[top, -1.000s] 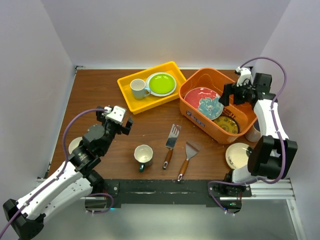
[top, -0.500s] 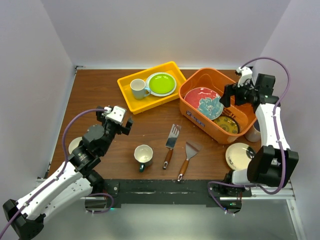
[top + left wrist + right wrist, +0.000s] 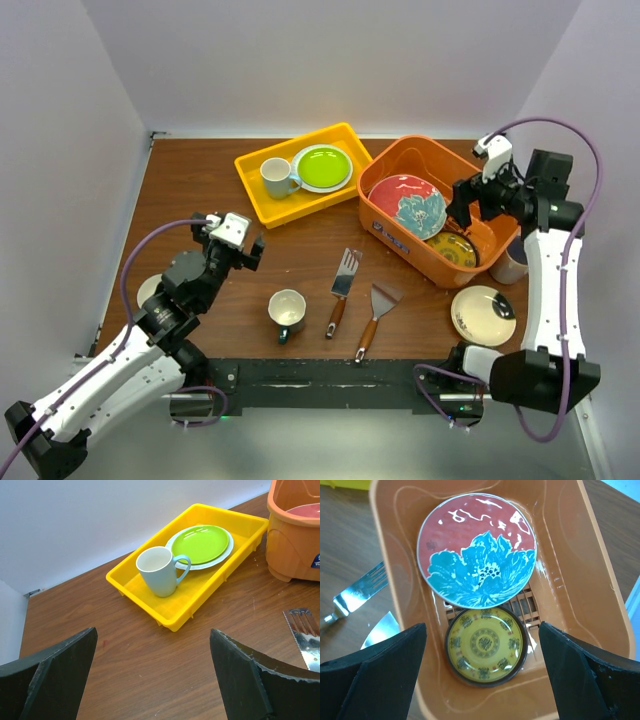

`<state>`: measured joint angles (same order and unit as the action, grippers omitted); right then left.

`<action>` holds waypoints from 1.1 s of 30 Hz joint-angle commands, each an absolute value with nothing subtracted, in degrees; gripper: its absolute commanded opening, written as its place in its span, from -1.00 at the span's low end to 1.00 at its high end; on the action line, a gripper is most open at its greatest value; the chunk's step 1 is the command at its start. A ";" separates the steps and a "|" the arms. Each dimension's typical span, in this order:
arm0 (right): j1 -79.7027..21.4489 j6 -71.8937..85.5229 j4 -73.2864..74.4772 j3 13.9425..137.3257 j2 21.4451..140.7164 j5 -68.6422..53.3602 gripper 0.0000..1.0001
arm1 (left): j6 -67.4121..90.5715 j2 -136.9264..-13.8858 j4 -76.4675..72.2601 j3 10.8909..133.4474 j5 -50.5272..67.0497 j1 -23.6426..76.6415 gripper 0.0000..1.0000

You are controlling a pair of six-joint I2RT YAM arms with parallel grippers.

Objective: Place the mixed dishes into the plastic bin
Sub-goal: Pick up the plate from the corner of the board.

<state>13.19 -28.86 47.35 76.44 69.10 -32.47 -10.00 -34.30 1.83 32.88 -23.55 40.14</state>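
Bin (image 3: 597, 580) with two plates (image 3: 477, 567) directly beneath right end effector (image 3: 462, 210)

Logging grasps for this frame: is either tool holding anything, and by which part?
Nothing is held. The left tool is open over the table; the right tool is open and empty above the orange bin.

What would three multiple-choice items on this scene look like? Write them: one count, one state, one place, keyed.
1. Plates in the orange bin: A one; B two; C four.
2. The right gripper is: A open over the bin; B shut on the bin's rim; C shut on a plate.
3. The lime green plate lies: A in the orange bin; B in the yellow tray; C in the right gripper.
Key: B, a red flowered plate and a yellow patterned plate; A, jaws wide, nothing between; B, it sits beside the white mug.
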 commanded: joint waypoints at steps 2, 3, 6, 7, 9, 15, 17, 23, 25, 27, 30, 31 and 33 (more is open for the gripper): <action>13.45 -34.36 56.24 79.10 65.22 -32.70 0.97 | -8.79 -34.01 -0.35 32.52 -22.15 39.81 1.00; 13.36 -34.71 57.03 79.28 64.69 -32.43 0.97 | -8.88 -34.01 -0.44 32.52 -22.06 39.73 1.00; 13.62 -36.03 59.23 79.98 63.20 -30.07 0.97 | -8.70 -33.75 -0.35 32.52 -21.80 39.73 1.00; 13.80 -36.38 59.67 80.15 62.85 -29.45 0.97 | -8.70 -33.75 -0.35 32.52 -21.80 39.73 1.00; 15.19 -37.88 61.69 80.95 62.23 -28.48 0.97 | -8.61 -33.57 -0.35 32.52 -21.62 39.73 1.00; 19.77 -41.48 66.09 81.91 61.09 -26.19 0.97 | -8.53 -33.40 -0.35 32.61 -20.92 39.73 1.00; 20.82 -42.62 67.58 81.74 60.56 -25.75 0.97 | -8.44 -33.22 -0.35 32.61 -20.66 39.73 1.00; 24.87 -43.50 68.47 81.39 57.57 -22.59 0.97 | -8.26 -32.78 -0.35 32.70 -19.87 39.73 1.00; 26.10 -43.51 68.55 81.30 56.78 -21.98 0.97 | -8.26 -32.70 -0.35 32.70 -19.78 39.73 1.00; 27.41 -43.24 68.47 81.21 56.17 -20.93 0.97 | -8.17 -32.35 -0.35 32.70 -19.69 39.81 1.00; 28.38 -42.63 68.29 81.04 54.85 -18.65 0.97 | -8.09 -31.99 -0.35 32.52 -19.60 39.73 1.00; 28.56 -42.54 68.12 80.95 54.41 -17.85 0.97 | -8.09 -31.91 -0.35 32.52 -19.60 39.73 1.00; 28.74 -41.84 68.03 80.77 53.27 -16.36 0.97 | -8.17 -31.82 -0.35 32.52 -19.42 39.73 1.00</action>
